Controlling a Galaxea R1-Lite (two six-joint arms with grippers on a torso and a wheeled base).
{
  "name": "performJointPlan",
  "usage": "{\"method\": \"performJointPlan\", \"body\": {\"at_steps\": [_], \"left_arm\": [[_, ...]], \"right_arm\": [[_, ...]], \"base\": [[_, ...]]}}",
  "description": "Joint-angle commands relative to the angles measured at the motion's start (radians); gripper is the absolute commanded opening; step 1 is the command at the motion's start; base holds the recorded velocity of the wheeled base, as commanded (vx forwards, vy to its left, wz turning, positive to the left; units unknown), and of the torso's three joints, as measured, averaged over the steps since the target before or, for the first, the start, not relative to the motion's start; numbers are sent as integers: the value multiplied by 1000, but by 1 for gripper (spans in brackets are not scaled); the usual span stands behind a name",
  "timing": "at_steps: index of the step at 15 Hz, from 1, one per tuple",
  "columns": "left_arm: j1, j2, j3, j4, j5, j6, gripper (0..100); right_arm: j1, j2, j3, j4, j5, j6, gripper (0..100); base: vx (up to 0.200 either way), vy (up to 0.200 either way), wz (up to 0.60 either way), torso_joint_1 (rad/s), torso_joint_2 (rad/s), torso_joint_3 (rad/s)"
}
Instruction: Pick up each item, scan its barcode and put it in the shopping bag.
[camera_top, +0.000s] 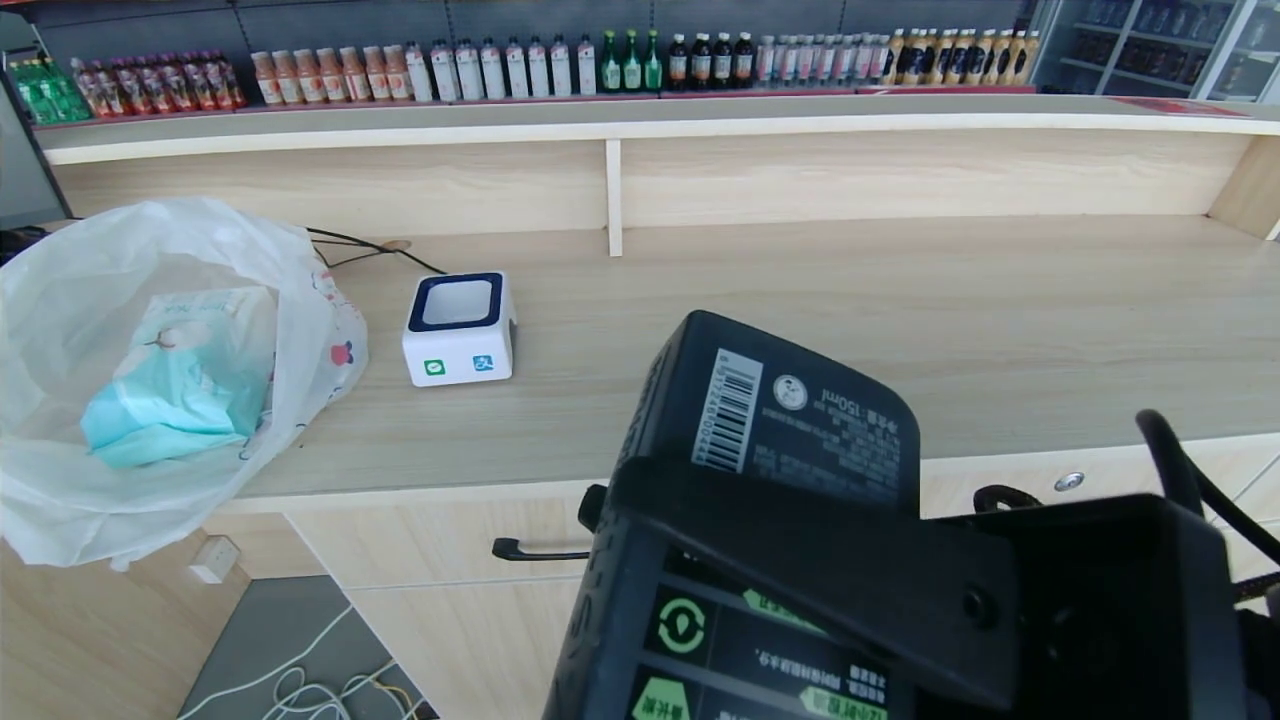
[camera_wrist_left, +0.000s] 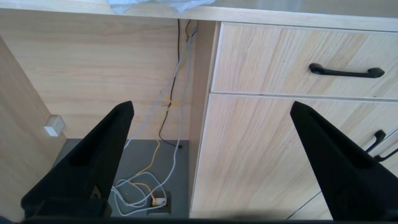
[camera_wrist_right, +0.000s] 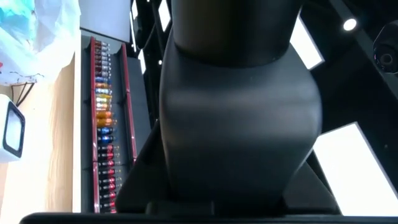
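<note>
A black bottle-shaped item (camera_top: 770, 420) with a white barcode label is held up close in front of the head camera, above the counter's front edge, with my right gripper (camera_top: 720, 520) shut on it. The right wrist view shows the same black item (camera_wrist_right: 236, 106) from right behind. A small white scanner (camera_top: 460, 328) with a dark-rimmed window stands on the counter to the left of it. At the counter's left end lies the open white shopping bag (camera_top: 60, 300), holding a teal packet (camera_top: 175, 400). My left gripper (camera_wrist_left: 211, 155) hangs open below counter level, facing the cabinet front.
The wooden counter (camera_top: 900, 330) has a raised back ledge with a divider (camera_top: 613, 195). Rows of bottles (camera_top: 600, 65) line the shelf behind. Drawers with black handles (camera_wrist_left: 345, 70) sit under the counter, and cables (camera_wrist_left: 143, 186) trail on the floor.
</note>
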Motion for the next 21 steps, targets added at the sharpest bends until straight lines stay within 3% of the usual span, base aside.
{"method": "performJointPlan", "body": {"at_steps": [1, 21], "left_arm": [[0, 0, 0, 0, 0, 0, 100], [0, 0, 0, 0, 0, 0, 100]], "right_arm": [[1, -14, -4, -1, 0, -1, 0], [-10, -18, 7, -1, -12, 33, 0]], "base": [[0, 0, 0, 0, 0, 0], [0, 0, 0, 0, 0, 0]]}}
